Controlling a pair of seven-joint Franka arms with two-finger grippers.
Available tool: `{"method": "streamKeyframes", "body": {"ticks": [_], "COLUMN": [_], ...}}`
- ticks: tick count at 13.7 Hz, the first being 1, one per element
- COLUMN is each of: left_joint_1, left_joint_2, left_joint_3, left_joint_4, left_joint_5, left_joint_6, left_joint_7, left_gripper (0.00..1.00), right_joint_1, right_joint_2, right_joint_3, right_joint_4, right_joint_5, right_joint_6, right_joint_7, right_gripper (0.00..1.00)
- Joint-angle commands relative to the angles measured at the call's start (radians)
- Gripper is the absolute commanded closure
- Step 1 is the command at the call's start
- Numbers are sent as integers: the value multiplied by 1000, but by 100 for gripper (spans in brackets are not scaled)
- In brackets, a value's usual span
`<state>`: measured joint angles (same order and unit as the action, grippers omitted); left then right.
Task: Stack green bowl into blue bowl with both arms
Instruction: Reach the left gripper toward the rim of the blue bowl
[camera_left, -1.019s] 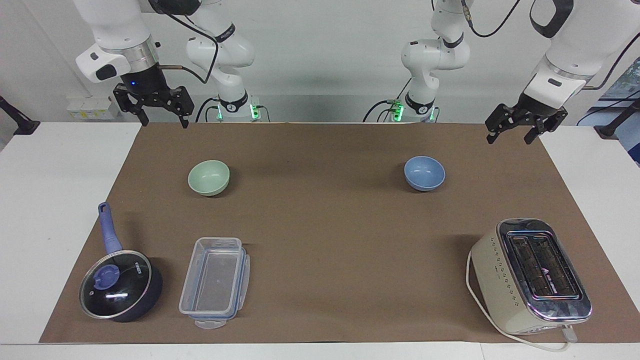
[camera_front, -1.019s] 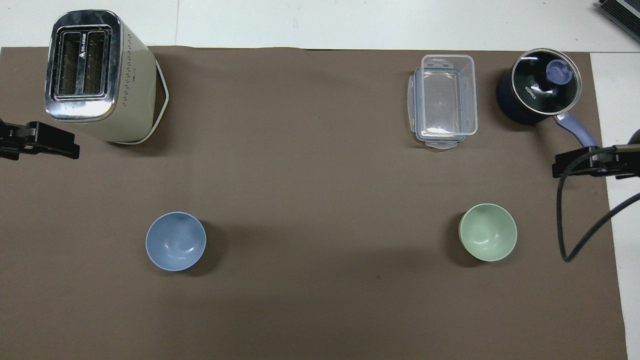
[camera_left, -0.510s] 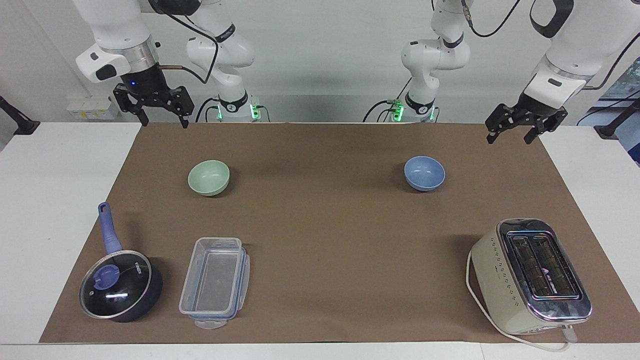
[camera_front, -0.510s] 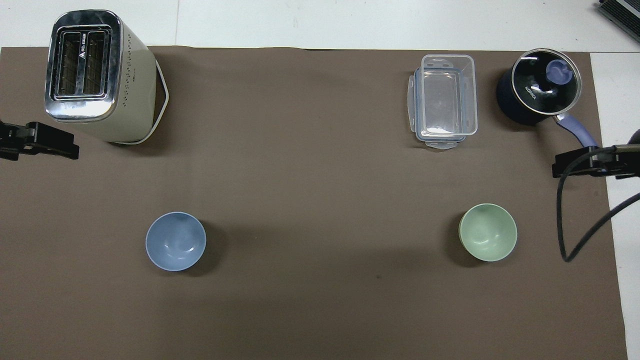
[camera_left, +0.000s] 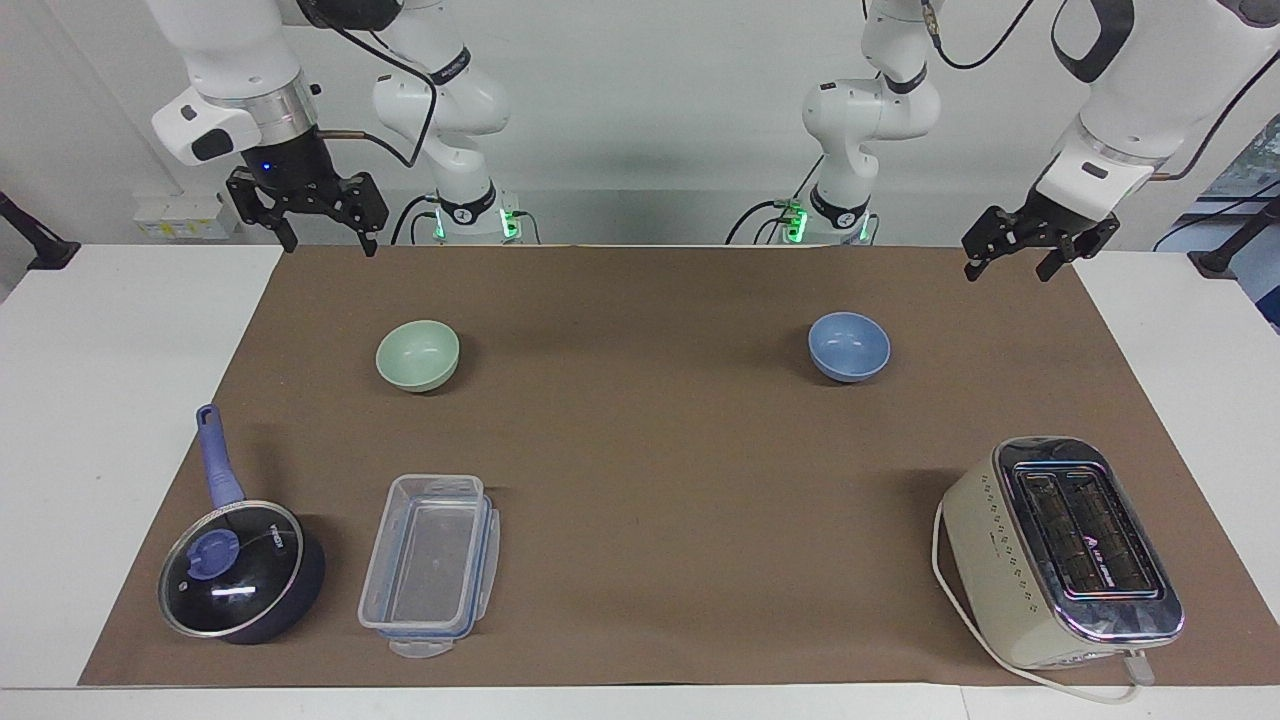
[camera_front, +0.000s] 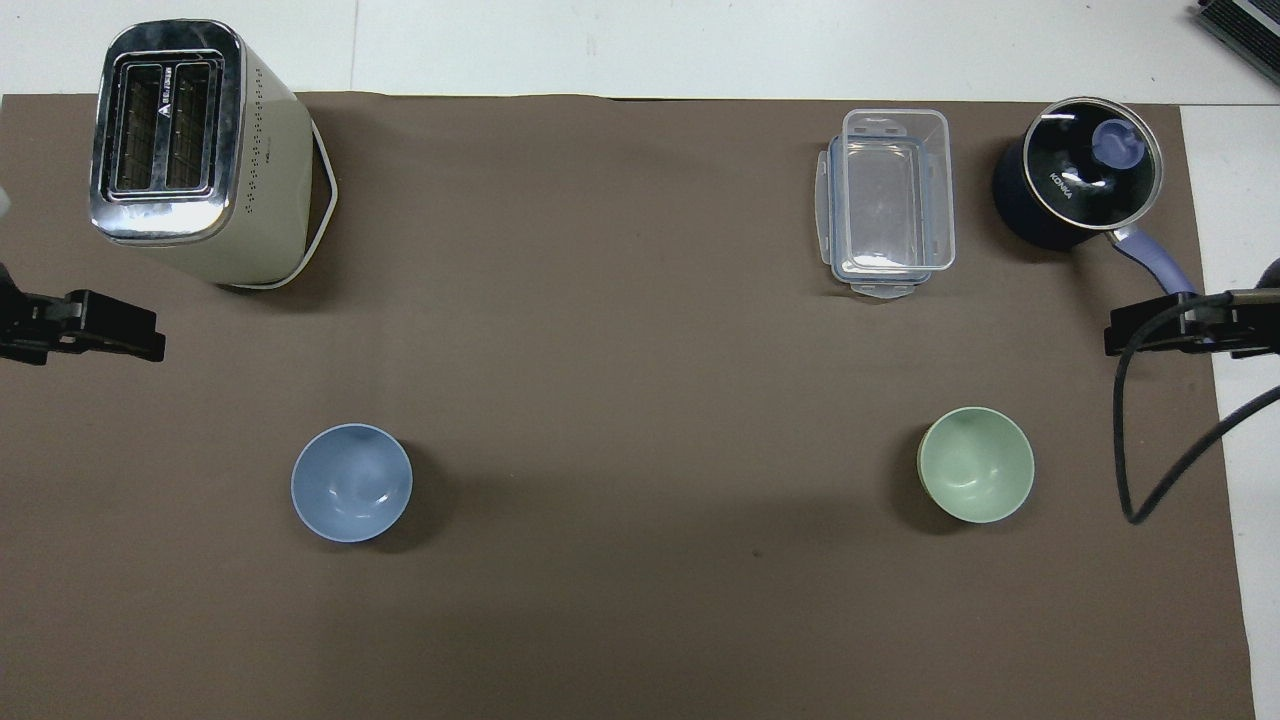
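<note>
My left fingers (camera_left: 1008, 258) hang released over the edge of the brown mat (camera_front: 620, 330) at my left arm's end of the tabletop (camera_left: 90, 400), grasping nothing.

Well apart from them, toward that same end, stands one cream toaster (camera_front: 200, 150) with two slots and a chrome top. It carries a small logo with a line of print that I cannot read, and its white cord (camera_left: 965, 620) loops around its base.

The one blue bowl (camera_front: 351, 483) sits upright on the mat, in from my left fingers toward the middle, touching nothing.

Toward my right arm's end there is one clear plastic container (camera_front: 890, 200) with clear clips, open side up. Just beside it is one dark blue saucepan (camera_front: 1075, 190) with a glass lid. "KONKA" is printed on the lid in white, and its blue handle (camera_front: 1150, 265) points toward my right fingers (camera_left: 330, 243).

The one green bowl (camera_front: 976, 464) sits upright on the mat, nearer to me than the container and apart from the blue bowl. It is in from my right fingers toward the middle.

My right fingers also stand released and grasp nothing, over the mat's edge at my right arm's end.

That makes two bowls, not yet stacked.
</note>
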<state>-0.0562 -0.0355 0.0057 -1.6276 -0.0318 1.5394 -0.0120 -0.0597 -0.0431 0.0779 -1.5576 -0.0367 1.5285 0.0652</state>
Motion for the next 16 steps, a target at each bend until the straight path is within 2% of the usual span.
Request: {"method": "streamKeyframes", "body": {"ticks": [1, 6, 16], "left_joint_1": [7, -8, -68], "left_joint_2": [-92, -125, -127], "left_joint_3": [3, 0, -4], "left_joint_4": [-161, -332, -595], "left_joint_5": [-14, -13, -16], "left_joint_6": [70, 211, 452], "left_joint_7": [3, -2, -16], "left_gripper": [0, 0, 0], "right_joint_1": [-12, -12, -12], "right_joint_2": [-17, -17, -17], "right_joint_3": [2, 2, 2], "right_joint_4": [-21, -21, -21], "right_joint_5": [23, 21, 21], "right_joint_6": [7, 7, 4], "right_joint_7": [7, 8, 8], "right_gripper": [0, 0, 0]}}
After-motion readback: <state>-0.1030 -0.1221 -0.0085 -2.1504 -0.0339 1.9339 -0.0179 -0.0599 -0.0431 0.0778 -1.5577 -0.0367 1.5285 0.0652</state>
